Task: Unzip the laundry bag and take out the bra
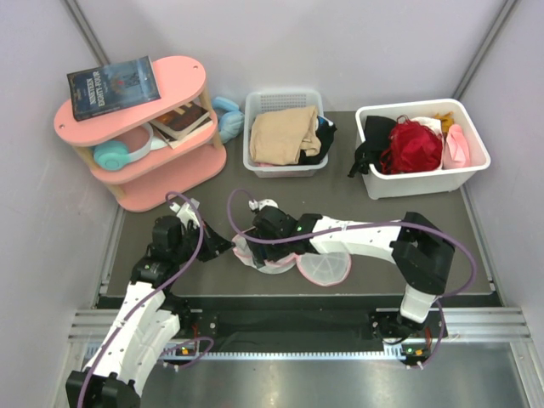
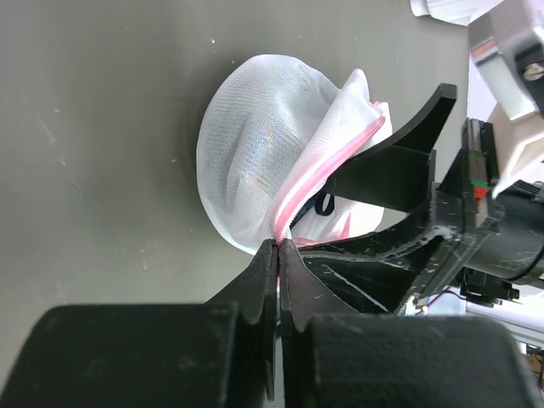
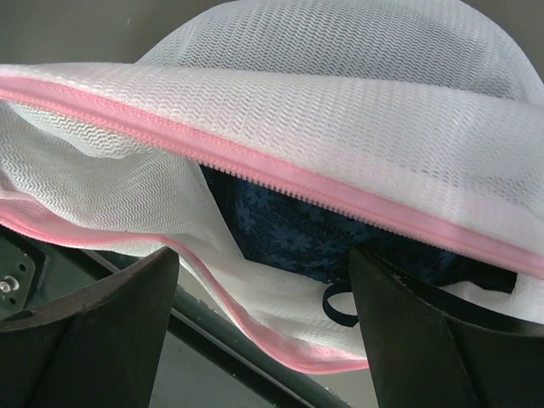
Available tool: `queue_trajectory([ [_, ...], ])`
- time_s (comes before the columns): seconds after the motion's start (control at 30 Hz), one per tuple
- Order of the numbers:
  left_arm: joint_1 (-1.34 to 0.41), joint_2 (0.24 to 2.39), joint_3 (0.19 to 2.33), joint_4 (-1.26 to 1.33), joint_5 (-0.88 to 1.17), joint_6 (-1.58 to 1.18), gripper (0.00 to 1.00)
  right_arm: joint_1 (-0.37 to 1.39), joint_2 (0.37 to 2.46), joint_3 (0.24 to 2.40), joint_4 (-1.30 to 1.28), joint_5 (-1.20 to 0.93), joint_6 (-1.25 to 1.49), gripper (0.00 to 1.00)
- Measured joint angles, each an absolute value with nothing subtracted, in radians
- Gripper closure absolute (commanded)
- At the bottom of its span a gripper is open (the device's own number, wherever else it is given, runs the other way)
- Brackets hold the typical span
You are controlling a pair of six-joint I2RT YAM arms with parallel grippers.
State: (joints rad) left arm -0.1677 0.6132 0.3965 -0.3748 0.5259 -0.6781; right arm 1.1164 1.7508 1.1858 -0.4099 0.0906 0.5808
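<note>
**Fig.** Dark grey table [image 1: 357, 208] enclosed by pale walls [image 1: 357, 51]. The left gripper [image 2: 279, 246] is clenched on the pink zipper edge of the laundry bag [image 2: 246, 144]. The right gripper [image 3: 263, 280] is spread wide at the bag's open mouth, grasping nothing. The bra [image 3: 280, 225], dark blue, lies inside the bag. Seen from above, outward from the bag: white basket [image 1: 285, 168] with tan cloth [image 1: 280, 136] at 12 o'clock; white bin [image 1: 425, 183] with red garment [image 1: 414, 146] and black garment [image 1: 376, 132] at 2 o'clock; pink shelf [image 1: 183, 81] at 10 o'clock.

place: probably a robotics lab cell | cues: plain partition walls [image 1: 280, 42], aluminium rail [image 1: 476, 323], staged pink shelf [image 1: 183, 81]
</note>
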Motion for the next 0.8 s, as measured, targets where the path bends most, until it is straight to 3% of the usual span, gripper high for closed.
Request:
queue_trajectory([
  [0.43,-0.171,0.613,0.397,-0.375,0.526,-0.678,1.0,1.094,1.617,1.205,-0.459,0.113,0.66,0.17],
  [0.8,-0.172,0.613,0.397,-0.375,0.526,-0.678,1.0,1.079,1.778,1.291,-0.51,0.226,0.712,0.13],
])
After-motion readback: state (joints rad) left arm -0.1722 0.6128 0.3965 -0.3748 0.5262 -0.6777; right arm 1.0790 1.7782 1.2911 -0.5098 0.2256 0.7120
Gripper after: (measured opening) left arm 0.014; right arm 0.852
